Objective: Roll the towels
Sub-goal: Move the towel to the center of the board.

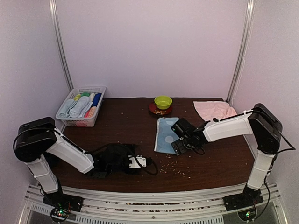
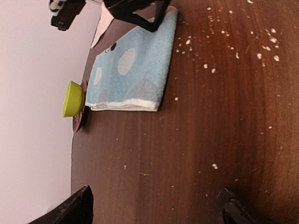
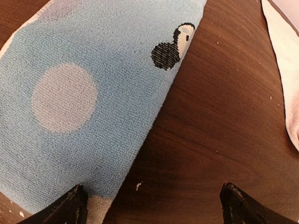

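Right wrist view: my right claw (image 3: 156, 205) hangs spread wide, empty, straddling the edge of the light-blue terry towel with pale dots (image 3: 84, 93) on the dark wooden tabletop (image 3: 219, 116). Closing here (half off the cloth) could snag one layer, skewing the roll.

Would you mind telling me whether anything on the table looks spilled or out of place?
Yes: pale crumbs are scattered over the dark table, thickest between the blue towel and the near edge. Nothing else looks askew.
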`<state>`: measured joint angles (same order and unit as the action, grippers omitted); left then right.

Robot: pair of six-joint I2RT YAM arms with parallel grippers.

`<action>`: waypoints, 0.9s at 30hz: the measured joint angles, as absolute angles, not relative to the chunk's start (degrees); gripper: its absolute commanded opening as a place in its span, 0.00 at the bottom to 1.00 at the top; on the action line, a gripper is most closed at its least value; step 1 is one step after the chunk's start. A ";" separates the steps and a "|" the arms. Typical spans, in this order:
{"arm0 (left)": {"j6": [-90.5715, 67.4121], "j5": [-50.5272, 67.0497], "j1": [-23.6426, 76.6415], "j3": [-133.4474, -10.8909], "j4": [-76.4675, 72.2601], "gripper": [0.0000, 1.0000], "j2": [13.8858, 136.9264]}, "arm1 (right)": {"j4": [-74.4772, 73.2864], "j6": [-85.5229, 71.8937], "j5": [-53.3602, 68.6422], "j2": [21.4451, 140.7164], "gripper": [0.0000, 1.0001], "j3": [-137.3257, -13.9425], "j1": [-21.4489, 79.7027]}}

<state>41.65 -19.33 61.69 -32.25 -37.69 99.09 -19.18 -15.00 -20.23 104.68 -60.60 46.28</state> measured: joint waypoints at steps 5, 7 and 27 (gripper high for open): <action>44.58 -19.94 63.64 -34.98 -39.00 0.90 103.07 | -21.06 -14.92 -20.32 101.60 1.00 -58.04 46.65; 46.17 -20.21 64.23 -37.01 -39.44 0.88 105.01 | -22.37 -14.85 -19.99 99.29 1.00 -57.10 46.65; 58.76 -18.09 63.70 -57.19 -30.30 0.49 118.30 | -21.19 -15.44 -19.46 74.26 1.00 -52.31 46.63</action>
